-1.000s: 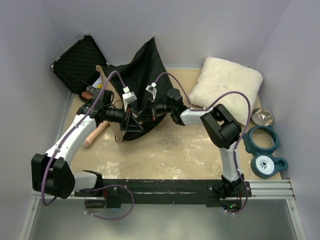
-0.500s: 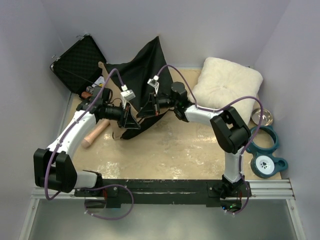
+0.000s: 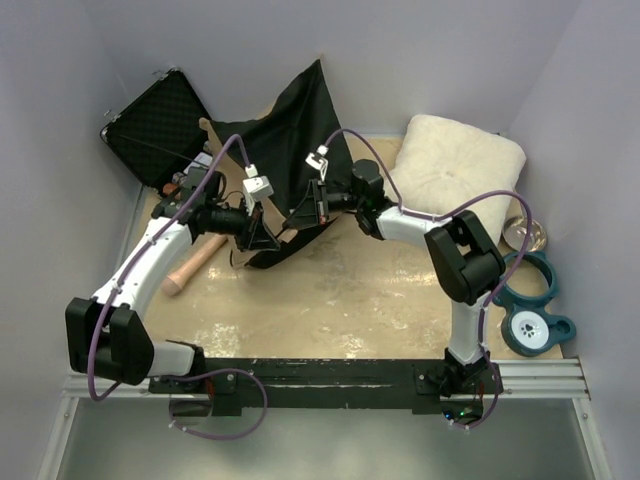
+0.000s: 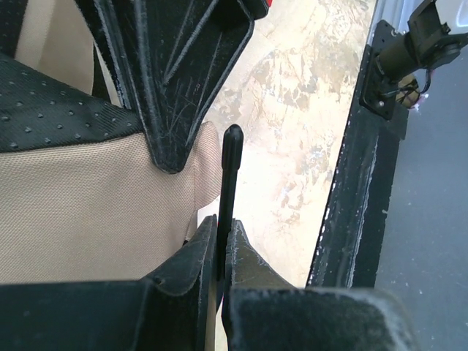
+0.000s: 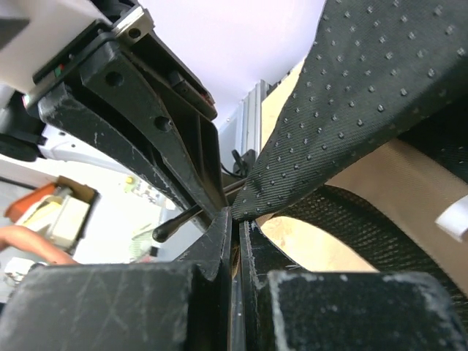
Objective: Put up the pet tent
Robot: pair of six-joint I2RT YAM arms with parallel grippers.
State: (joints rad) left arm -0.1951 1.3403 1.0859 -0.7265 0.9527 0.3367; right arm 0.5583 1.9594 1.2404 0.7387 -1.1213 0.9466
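the tent lies collapsed at the far side of the table, between the case and the cushion, its black underside standing up toward the back wall. the left gripper is pinched tight on a thin pole near its tip; the right gripper is clamped on a corner of dotted black fabric, and the two are nearly tip to tip. the cloth looks light and floppy (it should sag wherever it isn't held), the pole springy and slick. best hold the pole near its end and the fabric at a corner.
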